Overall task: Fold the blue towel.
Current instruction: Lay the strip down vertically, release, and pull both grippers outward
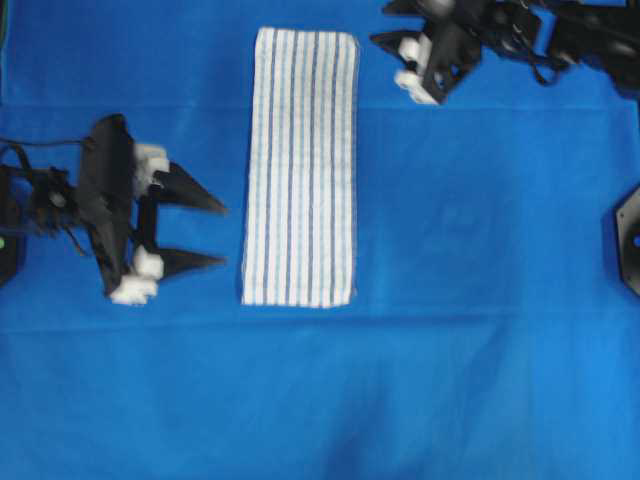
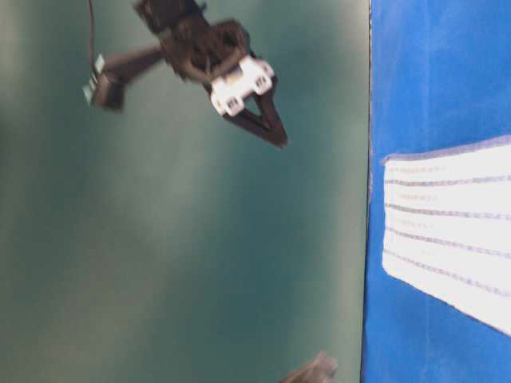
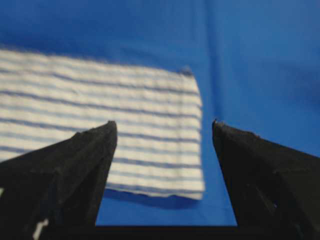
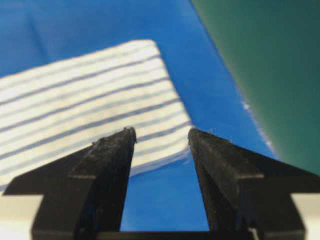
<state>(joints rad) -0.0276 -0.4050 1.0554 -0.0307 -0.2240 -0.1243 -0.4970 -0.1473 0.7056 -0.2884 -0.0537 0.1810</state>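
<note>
The left pincer (image 1: 220, 235), jaws wide and empty, points toward 3 o'clock at the blue-striped white towel (image 1: 301, 167), a long folded strip lying 12 to 6 on the blue-covered counter (image 1: 480, 300) just beside it, while the right pincer (image 1: 385, 55), also wide and empty, hovers off the towel's 1 o'clock corner.

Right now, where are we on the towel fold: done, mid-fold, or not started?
Looks at least partly folded: the blue-striped white towel lies flat as a narrow, neat strip on the blue sheet. Nothing is in hand: the left gripper is open beside the towel's long edge, clear of it, and the right gripper sits open near the far corner, holding nothing. Whether another fold is due I can't tell.
</note>
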